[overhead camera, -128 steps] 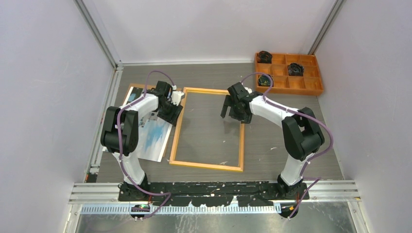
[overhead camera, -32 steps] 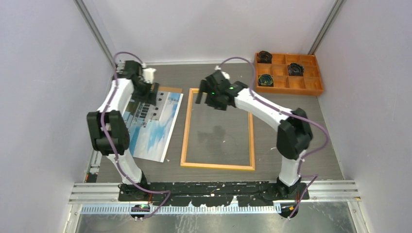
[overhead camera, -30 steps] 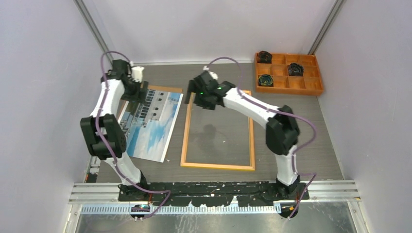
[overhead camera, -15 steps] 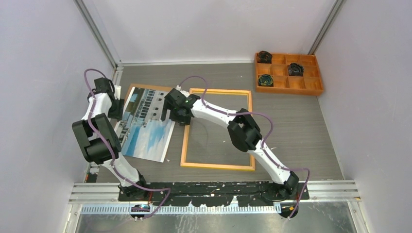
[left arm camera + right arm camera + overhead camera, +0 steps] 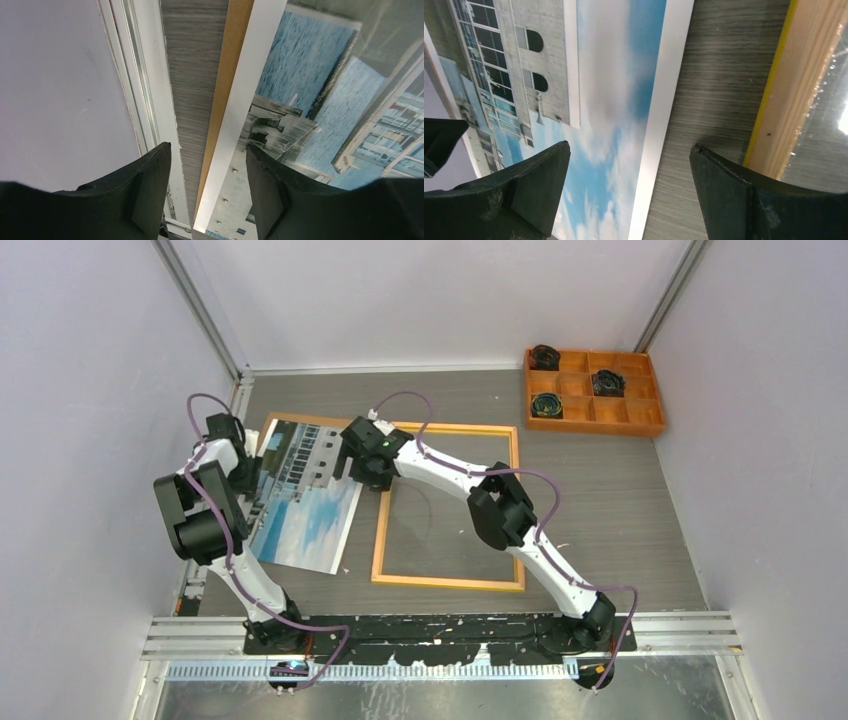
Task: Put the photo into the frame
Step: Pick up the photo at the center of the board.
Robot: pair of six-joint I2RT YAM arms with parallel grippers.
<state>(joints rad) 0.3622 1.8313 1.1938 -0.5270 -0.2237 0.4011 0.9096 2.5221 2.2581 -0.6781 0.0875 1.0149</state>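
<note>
The photo (image 5: pixel 300 500), a white building under blue sky, lies face up on a brown backing board (image 5: pixel 305 421) at the left of the table. The frame (image 5: pixel 380 540) lies flat just to its right, wood-coloured with a thin yellow edge (image 5: pixel 774 85). My left gripper (image 5: pixel 243 472) is open and straddles the photo's left white border (image 5: pixel 235 125) and the board edge (image 5: pixel 225 85). My right gripper (image 5: pixel 357 466) is open over the photo's right border (image 5: pixel 659 115), between photo (image 5: pixel 609 75) and frame (image 5: pixel 809 90). Neither holds anything.
An orange compartment tray (image 5: pixel 600 428) with dark coils stands at the back right. A metal rail (image 5: pixel 212 540) runs along the left wall, close to my left gripper (image 5: pixel 207 185). A shiny clear sheet (image 5: pixel 824 135) lies inside the frame.
Both arms swung left. The left gripper moved to the photo's left edge. The right gripper moved from the frame's right rail to the photo's right edge. Earlier the frame shifted right.
</note>
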